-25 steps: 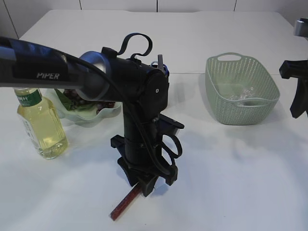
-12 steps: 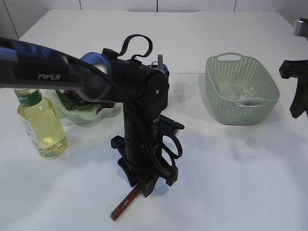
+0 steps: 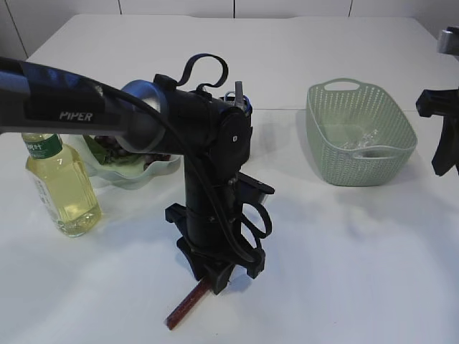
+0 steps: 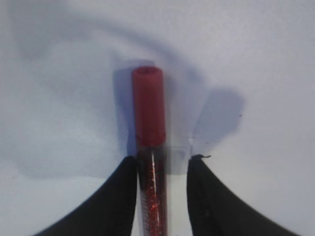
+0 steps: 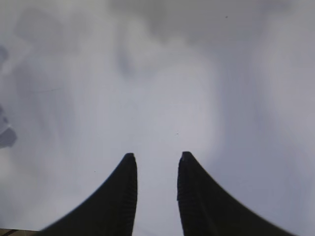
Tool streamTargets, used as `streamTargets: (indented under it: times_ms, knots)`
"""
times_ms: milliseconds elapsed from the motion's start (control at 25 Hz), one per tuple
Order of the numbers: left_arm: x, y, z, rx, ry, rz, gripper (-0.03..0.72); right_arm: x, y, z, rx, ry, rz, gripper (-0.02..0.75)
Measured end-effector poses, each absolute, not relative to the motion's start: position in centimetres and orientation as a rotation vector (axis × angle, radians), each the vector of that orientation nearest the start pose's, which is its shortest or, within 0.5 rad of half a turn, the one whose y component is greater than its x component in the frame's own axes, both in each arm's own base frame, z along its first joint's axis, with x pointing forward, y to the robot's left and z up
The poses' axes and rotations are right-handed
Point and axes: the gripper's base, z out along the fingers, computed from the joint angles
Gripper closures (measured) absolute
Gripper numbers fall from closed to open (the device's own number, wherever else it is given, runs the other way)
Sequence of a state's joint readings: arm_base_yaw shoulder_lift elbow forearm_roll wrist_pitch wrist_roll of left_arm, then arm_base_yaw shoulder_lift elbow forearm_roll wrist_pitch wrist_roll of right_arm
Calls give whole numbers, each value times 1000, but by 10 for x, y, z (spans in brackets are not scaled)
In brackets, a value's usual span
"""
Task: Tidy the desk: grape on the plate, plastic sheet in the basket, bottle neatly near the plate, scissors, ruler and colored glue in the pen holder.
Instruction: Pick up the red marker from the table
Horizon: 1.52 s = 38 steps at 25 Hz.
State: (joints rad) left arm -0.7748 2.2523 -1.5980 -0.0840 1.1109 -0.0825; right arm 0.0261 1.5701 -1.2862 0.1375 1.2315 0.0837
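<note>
On the far left of the white table (image 3: 344,287) stands a bottle (image 3: 63,188) with a green cap and yellow liquid inside. It is upright. Just beside it, a bit further back, is a pale green plate (image 3: 129,170) with wavy edges. Dark grapes (image 3: 111,147) lie on the plate, partly hidden by the big black arm.

In the middle, the left arm reaches down to the table. Its left gripper (image 4: 160,164) points straight down over a red glue stick (image 4: 149,123). The glue stick lies flat on the table. It has a red cap and red sparkles inside a clear tube. The two black fingers (image 4: 115,196) sit on each side of the tube with a small gap on the right side, so the gripper is narrow around the glue but not squeezing it.

Behind the arm, something with blue handles (image 3: 242,100) peeks out; I cannot tell what it is.

To the right is a green basket (image 3: 358,132) with something clear and shiny inside.

On the far right, the right gripper (image 5: 155,162) hangs above the bare table. Its fingers are a little apart and hold nothing.
</note>
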Motion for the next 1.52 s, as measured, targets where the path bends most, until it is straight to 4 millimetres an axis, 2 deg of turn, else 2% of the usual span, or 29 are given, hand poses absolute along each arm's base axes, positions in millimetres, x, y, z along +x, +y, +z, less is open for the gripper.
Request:
streamTargets:
  times_ms: [600, 800, 1000, 1400, 1520]
  knots:
    - [296, -300, 109, 1046, 3102, -32, 455, 301, 20, 289, 141, 2996, 211, 496]
    - [296, -300, 109, 1046, 3102, -32, 549, 301, 20, 289, 141, 2996, 211, 496]
    - [297, -300, 109, 1046, 3101, -34, 596, 301, 20, 289, 141, 2996, 211, 496]
    - [297, -300, 109, 1044, 3097, -36, 602, 301, 20, 289, 141, 2996, 211, 496]
    - [298, -301, 117, 1033, 3062, -63, 601, 301, 20, 289, 141, 2994, 211, 496]
